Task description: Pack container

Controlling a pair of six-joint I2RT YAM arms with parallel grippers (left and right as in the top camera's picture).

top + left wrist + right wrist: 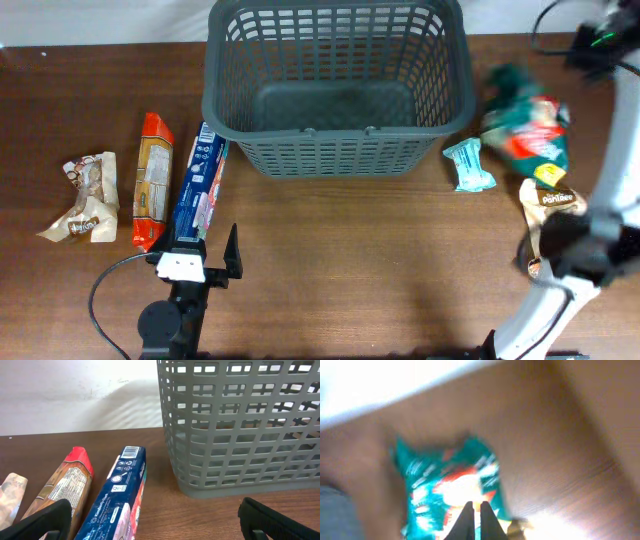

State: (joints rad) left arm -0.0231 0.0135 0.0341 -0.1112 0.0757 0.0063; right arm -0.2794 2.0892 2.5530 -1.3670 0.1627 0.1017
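The dark grey slotted basket (338, 85) stands at the back middle of the table and looks empty; its wall fills the right of the left wrist view (240, 430). My right gripper (474, 519) is shut and empty, away from a teal and red snack bag (447, 480), which is blurred to the right of the basket (525, 125); the gripper itself is hard to make out in the overhead view. My left gripper (200, 258) is open and empty, low near the front, with its jaws (150, 525) just in front of a blue box (117, 500).
Left of the basket lie the blue box (198, 190), an orange-red packet (152, 180) and a beige crumpled packet (88, 195). To its right lie a small pale teal packet (468, 165) and a brown and white packet (550, 205). A black cable (100, 300) loops at the front left.
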